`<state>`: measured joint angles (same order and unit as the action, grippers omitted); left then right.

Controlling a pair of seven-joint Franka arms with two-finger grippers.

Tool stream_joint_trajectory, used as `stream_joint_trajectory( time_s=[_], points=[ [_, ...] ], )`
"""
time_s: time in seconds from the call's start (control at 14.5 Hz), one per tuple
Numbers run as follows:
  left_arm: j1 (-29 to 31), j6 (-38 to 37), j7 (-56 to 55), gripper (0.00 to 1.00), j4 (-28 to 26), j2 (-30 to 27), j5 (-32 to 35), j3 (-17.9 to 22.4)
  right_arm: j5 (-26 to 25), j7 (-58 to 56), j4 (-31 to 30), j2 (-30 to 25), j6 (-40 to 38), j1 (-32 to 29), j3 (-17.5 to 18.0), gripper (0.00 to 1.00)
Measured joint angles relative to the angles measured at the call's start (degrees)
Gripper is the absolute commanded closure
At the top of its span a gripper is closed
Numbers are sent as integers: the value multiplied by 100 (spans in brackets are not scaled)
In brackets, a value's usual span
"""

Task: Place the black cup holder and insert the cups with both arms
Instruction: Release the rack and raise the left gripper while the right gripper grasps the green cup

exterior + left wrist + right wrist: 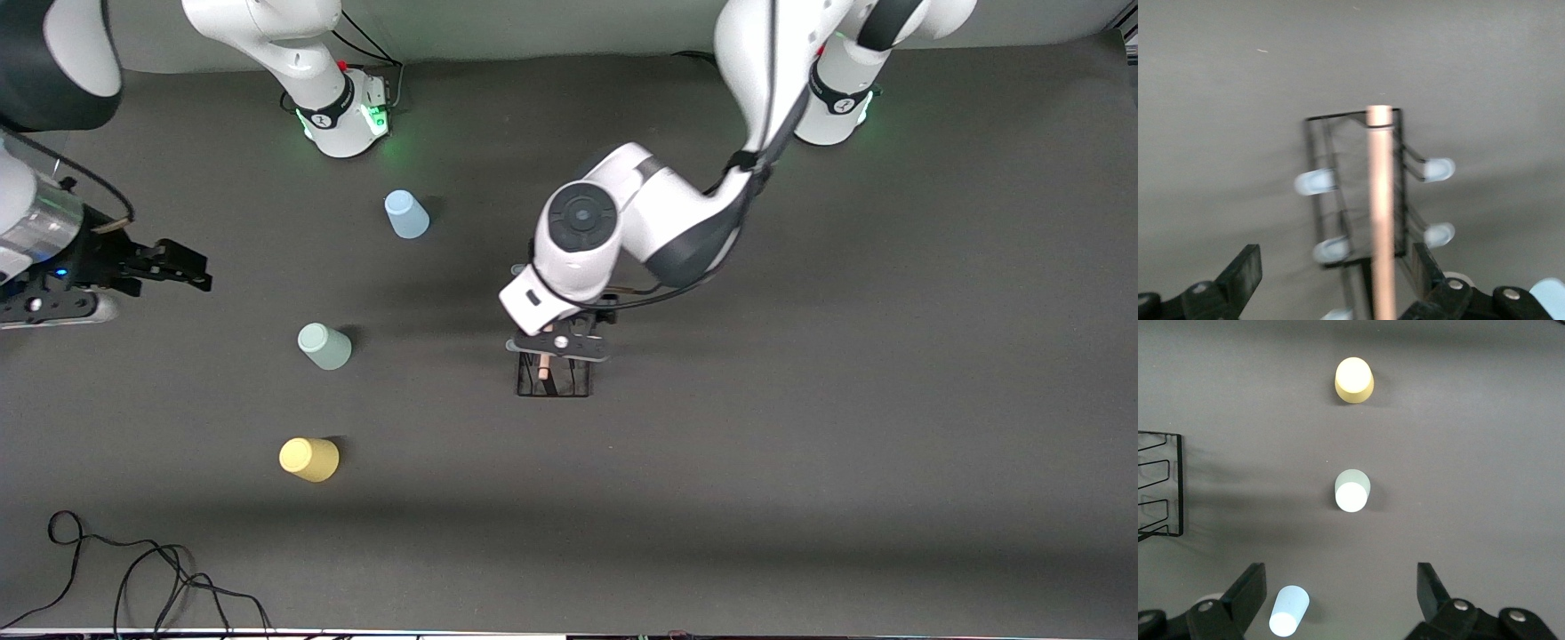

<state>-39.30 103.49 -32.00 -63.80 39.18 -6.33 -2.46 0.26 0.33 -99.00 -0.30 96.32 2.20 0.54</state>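
Left gripper [558, 348] hangs over the black cup holder [555, 378] mid-table, fingers [1245, 270] wide either side of its wooden rod [1381, 213], seemingly not touching. Right gripper [178, 264] waits, spread wide, above the table's edge at the right arm's end.

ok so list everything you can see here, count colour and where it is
black cup holder: one, black wire with a wooden rod handle and pale blue prong tips, mid-table under the left gripper
blue cup: one, light blue, farthest from the front camera
green cup: one, pale mint, between the other two
yellow cup: one, nearest the front camera
cable: one, black, at the table's near edge
left gripper: open, straddling the rod
right gripper: open, in the air at the right arm's end, waiting
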Motion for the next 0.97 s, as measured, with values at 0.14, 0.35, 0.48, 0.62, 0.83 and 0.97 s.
stream_joint_trajectory(
  time_s=[0.14, 0.35, 0.48, 0.62, 0.83, 0.97],
  points=[
    [375, -795, 462, 0, 46, -484, 3, 23, 0, 3, -509, -357, 194, 59, 1, 0],
    [996, -1928, 1194, 0, 59, -1238, 77, 61, 0, 4, -1187, -831, 484, 61, -24, 0],
    [1460, -2536, 1788, 0, 54, -1620, 229, 79, 0, 4, -1640, -930, 958, 60, -36, 0],
    [1901, -2941, 2241, 1, 45, -1876, 552, 86, 0, 4, -2237, -889, 1722, 59, -58, 0],
    [2352, -3283, 2699, 0, 24, -2061, 1093, 88, 0, 4, -2988, -567, 2845, 59, -80, 0],
    [2700, -3314, 2931, 0, -44, -2133, 1198, 93, 0, 4, -3141, -186, 3344, 60, -80, 0]
  ],
)
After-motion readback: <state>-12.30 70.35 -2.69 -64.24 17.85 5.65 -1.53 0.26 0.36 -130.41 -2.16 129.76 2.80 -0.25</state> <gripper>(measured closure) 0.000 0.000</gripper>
